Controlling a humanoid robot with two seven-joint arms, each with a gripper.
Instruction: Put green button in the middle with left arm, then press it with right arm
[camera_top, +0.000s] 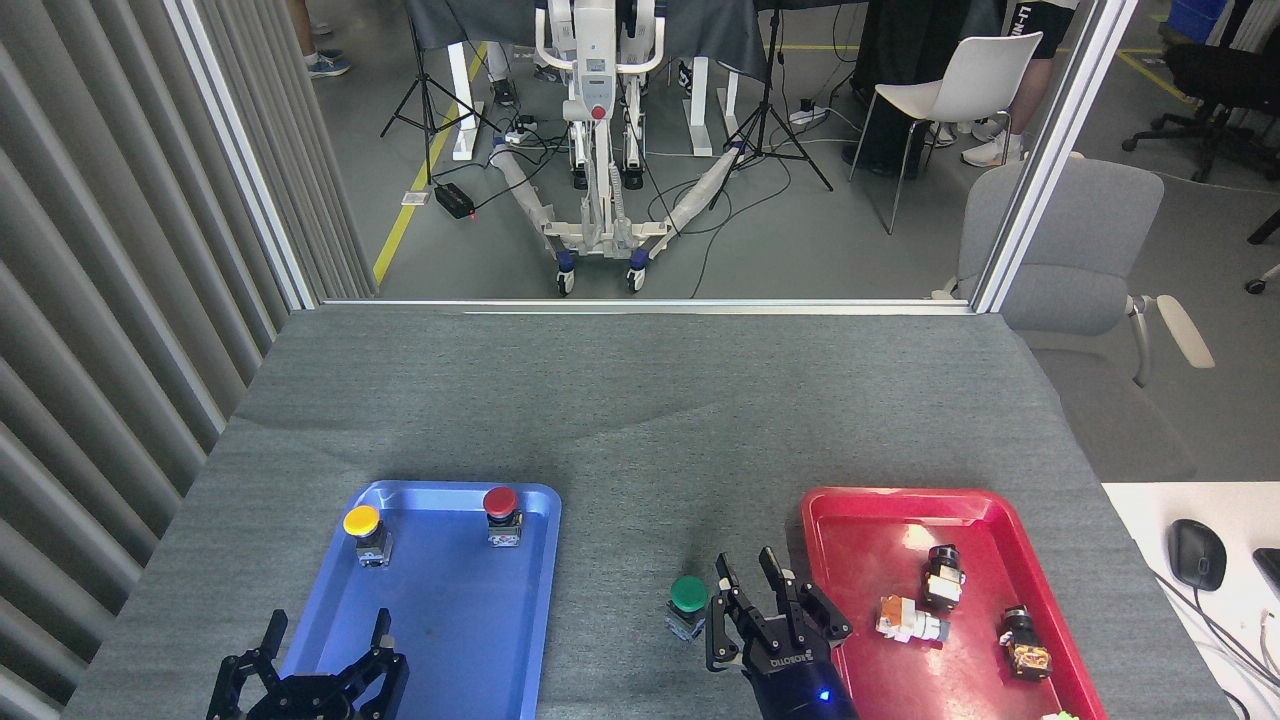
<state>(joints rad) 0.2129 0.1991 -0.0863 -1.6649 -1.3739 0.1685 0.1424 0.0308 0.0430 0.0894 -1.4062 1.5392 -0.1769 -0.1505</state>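
Note:
The green button (688, 597) stands upright on the bare dark grey cloth of the middle (670, 500), between the two trays. My right gripper (772, 592) sits just to the right of it, fingers spread and pointing away from me, not touching the cap. It is open and holds nothing. My left gripper (325, 645) is low at the near edge of the blue tray (440, 640), open and empty, far left of the button.
The blue tray holds a yellow-capped button (364, 533) and a red-capped button (501, 513) at its far end. The red tray (860, 520) on the right holds several small parts. A mouse (1196, 553) lies on a white desk at far right.

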